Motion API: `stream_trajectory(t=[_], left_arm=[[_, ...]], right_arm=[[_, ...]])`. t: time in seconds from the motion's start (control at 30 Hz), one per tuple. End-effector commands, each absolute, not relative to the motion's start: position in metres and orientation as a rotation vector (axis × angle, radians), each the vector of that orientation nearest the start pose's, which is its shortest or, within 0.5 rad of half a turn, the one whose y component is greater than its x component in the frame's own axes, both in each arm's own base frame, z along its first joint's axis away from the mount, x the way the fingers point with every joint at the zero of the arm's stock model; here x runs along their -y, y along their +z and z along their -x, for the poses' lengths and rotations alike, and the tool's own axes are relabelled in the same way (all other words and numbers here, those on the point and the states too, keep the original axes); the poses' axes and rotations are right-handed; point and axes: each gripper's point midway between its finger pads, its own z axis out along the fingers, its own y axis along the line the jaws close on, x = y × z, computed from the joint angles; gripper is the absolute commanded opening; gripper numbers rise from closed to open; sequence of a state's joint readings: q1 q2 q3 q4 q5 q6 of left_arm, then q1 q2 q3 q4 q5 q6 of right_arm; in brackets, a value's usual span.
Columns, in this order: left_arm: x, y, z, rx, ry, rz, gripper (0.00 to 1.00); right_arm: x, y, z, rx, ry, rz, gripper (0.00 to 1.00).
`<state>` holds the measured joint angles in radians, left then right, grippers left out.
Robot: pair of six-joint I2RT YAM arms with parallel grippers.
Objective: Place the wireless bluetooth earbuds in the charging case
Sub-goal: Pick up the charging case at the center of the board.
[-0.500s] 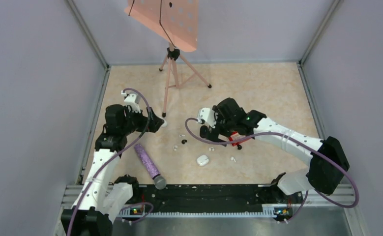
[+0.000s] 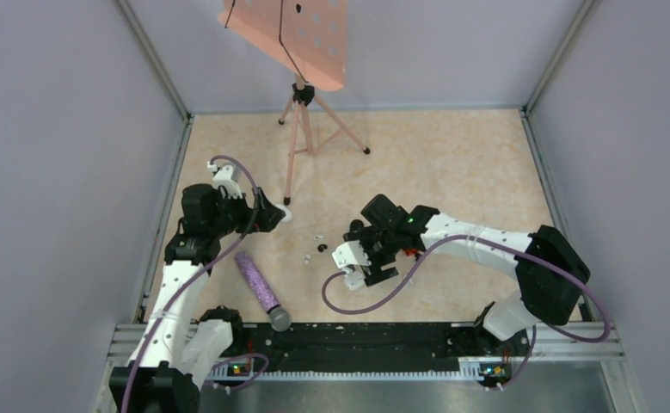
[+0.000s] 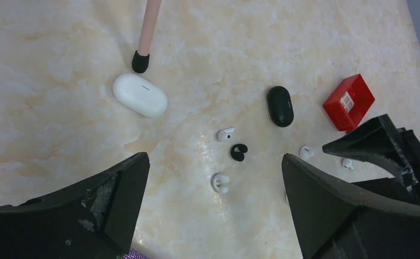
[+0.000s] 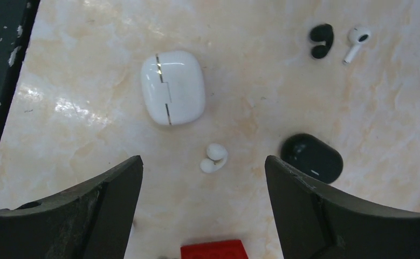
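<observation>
While both arms hang over the marbled table (image 2: pixel 451 155), the right gripper (image 4: pixel 203 162) stands wide open and empty; the charging case (image 4: pixel 172 87) lies at eleven o'clock of a white earbud (image 4: pixel 214 158); a black case (image 4: pixel 311 158) sits at that bud's three o'clock; the left gripper (image 3: pixel 214 162), equally agape, holds nothing; two white earbuds (image 3: pixel 225 134) lie at eleven and seven o'clock of a black earbud (image 3: pixel 239 152).
</observation>
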<state>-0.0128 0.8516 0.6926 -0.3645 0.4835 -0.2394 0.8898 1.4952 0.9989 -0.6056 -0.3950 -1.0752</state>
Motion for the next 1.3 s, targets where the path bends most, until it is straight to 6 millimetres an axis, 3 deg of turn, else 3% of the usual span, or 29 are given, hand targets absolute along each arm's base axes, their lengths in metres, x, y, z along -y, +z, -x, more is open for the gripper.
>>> stream_trajectory(t=[0.0, 0.33, 0.53, 0.77, 0.9, 1.0, 1.1, 1.27], left_arm=[[0.098, 0.194, -0.270, -2.078, -0.700, -0.058, 0.99], [0.085, 0.193, -0.279, -2.079, -0.655, -0.012, 0.99], [0.081, 0.192, -0.283, -2.079, -0.639, 0.014, 0.98], [0.080, 0.190, -0.280, -2.078, -0.655, 0.038, 0.98], [0.082, 0.190, -0.280, -2.070, -0.667, 0.019, 0.96], [0.091, 0.193, -0.277, -2.049, -0.711, -0.053, 0.94], [0.104, 0.208, -0.274, -1.954, -0.747, -0.227, 0.93], [0.129, 0.252, -0.255, -1.572, -0.624, -0.840, 0.93]], right_arm=[[-0.303, 0.069, -0.171, -1.116, 0.508, 2.342, 0.82], [-0.313, 0.046, -0.163, -1.155, 0.606, 2.370, 0.77], [-0.319, 0.036, -0.153, -1.249, 0.688, 2.342, 0.70], [-0.326, 0.023, -0.156, -1.336, 0.667, 2.300, 0.63], [-0.325, 0.023, -0.159, -1.368, 0.640, 2.286, 0.47], [-0.323, 0.039, -0.164, -1.432, 0.640, 2.233, 0.37], [-0.320, 0.078, -0.173, -1.543, 0.763, 2.097, 0.33], [-0.310, 0.158, -0.180, -1.560, 0.962, 1.971, 0.30]])
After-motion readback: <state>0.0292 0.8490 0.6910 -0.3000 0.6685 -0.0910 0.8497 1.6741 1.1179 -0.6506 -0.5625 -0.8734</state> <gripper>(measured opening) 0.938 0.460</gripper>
